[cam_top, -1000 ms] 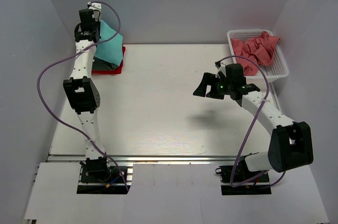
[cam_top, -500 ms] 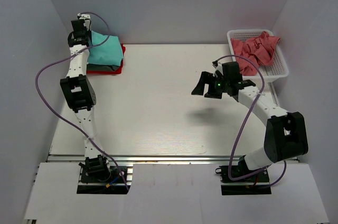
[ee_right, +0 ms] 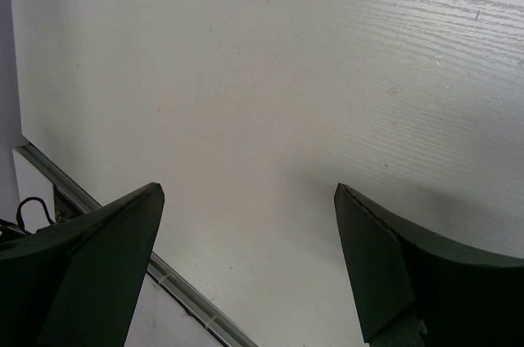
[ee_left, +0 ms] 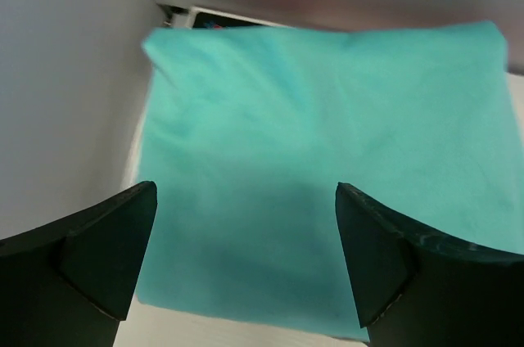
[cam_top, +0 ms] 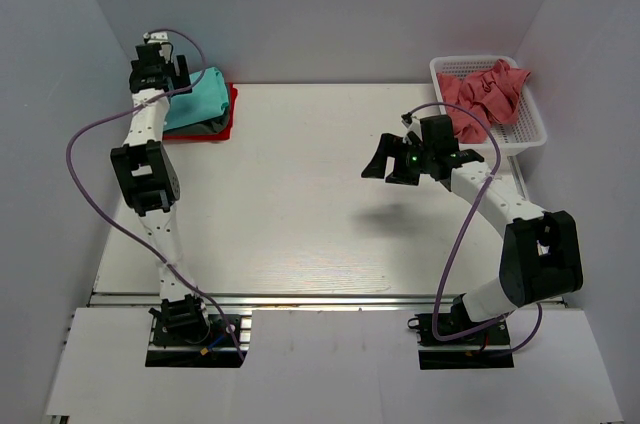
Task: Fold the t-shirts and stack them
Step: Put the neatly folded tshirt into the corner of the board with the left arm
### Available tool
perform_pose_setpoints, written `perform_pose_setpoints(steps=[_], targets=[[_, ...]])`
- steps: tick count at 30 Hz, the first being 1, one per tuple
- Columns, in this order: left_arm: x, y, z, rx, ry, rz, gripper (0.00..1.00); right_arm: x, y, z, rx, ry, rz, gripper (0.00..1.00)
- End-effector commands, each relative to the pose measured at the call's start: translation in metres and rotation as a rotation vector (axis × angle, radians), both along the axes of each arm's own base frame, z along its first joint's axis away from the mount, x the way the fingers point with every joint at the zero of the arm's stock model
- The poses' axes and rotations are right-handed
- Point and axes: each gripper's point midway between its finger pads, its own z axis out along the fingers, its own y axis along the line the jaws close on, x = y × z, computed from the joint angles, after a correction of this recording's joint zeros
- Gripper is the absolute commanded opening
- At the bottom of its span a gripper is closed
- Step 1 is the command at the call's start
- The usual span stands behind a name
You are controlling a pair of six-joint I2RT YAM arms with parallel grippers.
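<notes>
Here the spread left pincer (ee_left: 244, 232) hovers, seemingly clear, over the teal-green t-shirt (ee_left: 327, 118).

Teal-green t-shirt (ee_left: 327, 142): plain, unpatterned. Dark grey t-shirt (cam_top: 207, 125) and bright red t-shirt (cam_top: 230, 114): seen as edge strips, plain. Salmon-pink t-shirts (cam_top: 485, 94): plain. Basket (cam_top: 533, 124): white mesh. Table (cam_top: 300, 214): white, faint wood grain. Arms (cam_top: 480, 189): white, black joints. Cables (cam_top: 75, 159): purple

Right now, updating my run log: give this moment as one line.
left end effector: open above teal shirt | right end effector: open above table | pink shirts: in basket
</notes>
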Motion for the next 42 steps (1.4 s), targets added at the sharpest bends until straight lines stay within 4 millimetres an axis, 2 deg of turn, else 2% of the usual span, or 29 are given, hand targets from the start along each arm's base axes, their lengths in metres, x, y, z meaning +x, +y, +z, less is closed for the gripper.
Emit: perform_pose_setpoints(steps=[1, 3, 4, 5, 7, 8, 9, 10, 12, 13, 14, 15, 17, 18, 21, 25, 28, 30, 32, 35, 36, 37, 38, 39, 40, 42], targets=[[0.001, -0.047, 0.077, -0.076, -0.162, -0.137, 1.0, 0.009, 0.008, 0.027, 0.048, -0.071, 0.009, 0.9], [0.002, -0.055, 0.078, -0.096, -0.164, -0.177, 1.0, 0.008, 0.009, 0.023, 0.051, -0.063, 0.009, 0.9], [0.003, -0.066, 0.066, -0.118, -0.14, -0.214, 1.0, 0.008, 0.009, 0.023, 0.063, -0.074, 0.015, 0.9], [0.006, -0.07, 0.065, -0.128, -0.142, -0.234, 0.98, 0.006, 0.012, 0.023, 0.074, -0.066, 0.027, 0.9], [0.007, -0.092, 0.051, -0.161, -0.112, -0.296, 0.87, 0.006, 0.012, 0.02, 0.082, -0.059, 0.031, 0.9], [0.009, -0.094, 0.039, -0.172, -0.095, -0.306, 0.81, 0.006, 0.014, 0.017, 0.082, -0.053, 0.036, 0.9], [0.01, -0.104, 0.033, -0.186, -0.085, -0.335, 0.71, 0.006, 0.013, 0.018, 0.082, -0.059, 0.04, 0.9], [0.01, -0.114, 0.025, -0.2, -0.067, -0.358, 0.66, 0.006, 0.014, 0.015, 0.085, -0.043, 0.038, 0.9], [0.01, -0.124, 0.01, -0.218, -0.04, -0.383, 0.58, 0.006, 0.014, 0.013, 0.084, -0.037, 0.039, 0.9], [0.008, -0.126, -0.004, -0.224, -0.015, -0.399, 0.53, 0.006, 0.014, 0.015, 0.085, -0.044, 0.04, 0.9], [0.007, -0.133, -0.005, -0.227, -0.005, -0.407, 0.51, 0.006, 0.014, 0.012, 0.081, -0.038, 0.039, 0.9], [0.005, -0.143, -0.019, -0.244, 0.022, -0.43, 0.48, 0.007, 0.014, 0.012, 0.081, -0.042, 0.044, 0.9], [-0.002, -0.15, -0.034, -0.253, 0.061, -0.448, 0.41, 0.006, 0.013, 0.011, 0.078, -0.038, 0.044, 0.9], [-0.01, -0.157, -0.051, -0.264, 0.102, -0.452, 0.4, 0.008, 0.013, 0.01, 0.075, -0.041, 0.04, 0.9], [-0.025, -0.151, -0.086, -0.276, 0.178, -0.396, 0.34, 0.007, 0.014, 0.006, 0.071, -0.033, 0.045, 0.9], [-0.035, -0.149, -0.109, -0.289, 0.243, -0.368, 0.28, 0.004, 0.012, 0.001, 0.063, -0.02, 0.049, 0.9], [-0.045, -0.156, -0.121, -0.326, 0.28, -0.394, 0.24, 0.005, 0.01, 0.006, 0.061, -0.04, 0.046, 0.9], [-0.044, -0.165, -0.111, -0.343, 0.249, -0.447, 0.24, 0.004, 0.01, 0.006, 0.056, -0.045, 0.048, 0.9], [-0.04, -0.167, -0.089, -0.337, 0.204, -0.463, 0.24, 0.005, 0.009, 0.011, 0.055, -0.059, 0.046, 0.9], [-0.034, -0.176, -0.05, -0.326, 0.138, -0.511, 0.32, 0.007, 0.007, 0.02, 0.047, -0.094, 0.039, 0.9], [-0.033, -0.178, -0.025, -0.317, 0.095, -0.526, 0.41, 0.008, 0.006, 0.027, 0.044, -0.115, 0.027, 0.9], [-0.034, -0.179, -0.01, -0.317, 0.077, -0.536, 0.48, 0.009, 0.005, 0.031, 0.043, -0.126, 0.022, 0.9], [-0.035, -0.186, 0.006, -0.303, 0.048, -0.566, 0.68, 0.011, 0.003, 0.033, 0.041, -0.135, 0.015, 0.9], [-0.039, -0.188, 0.037, -0.291, -0.002, -0.581, 0.83, 0.012, 0.002, 0.041, 0.04, -0.162, 0.007, 0.9], [-0.042, -0.194, 0.055, -0.281, -0.03, -0.596, 1.0, 0.012, 0.002, 0.042, 0.04, -0.169, 0.006, 0.9], [-0.055, -0.209, 0.083, -0.275, -0.062, -0.63, 1.0, 0.012, -0.001, 0.052, 0.038, -0.203, -0.01, 0.9]])
